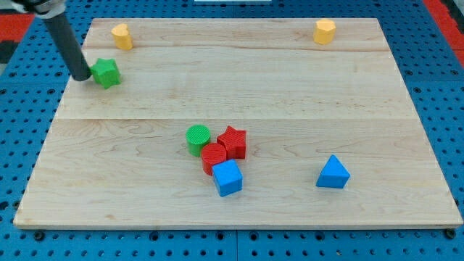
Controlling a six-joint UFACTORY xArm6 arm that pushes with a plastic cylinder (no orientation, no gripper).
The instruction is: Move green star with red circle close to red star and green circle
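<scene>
The green star (106,73) lies near the board's upper left. My tip (81,75) rests just to its left, touching or almost touching it. The green circle (197,139), the red star (233,142) and the red circle (214,157) form a tight cluster at the board's lower middle, with the red circle below and between the other two.
A blue cube (228,177) sits against the red circle's lower right. A blue triangle (333,172) lies at the lower right. Two yellow blocks stand near the top edge, one at the left (122,35) and one at the right (324,31). The wooden board (362,101) lies on a blue pegboard.
</scene>
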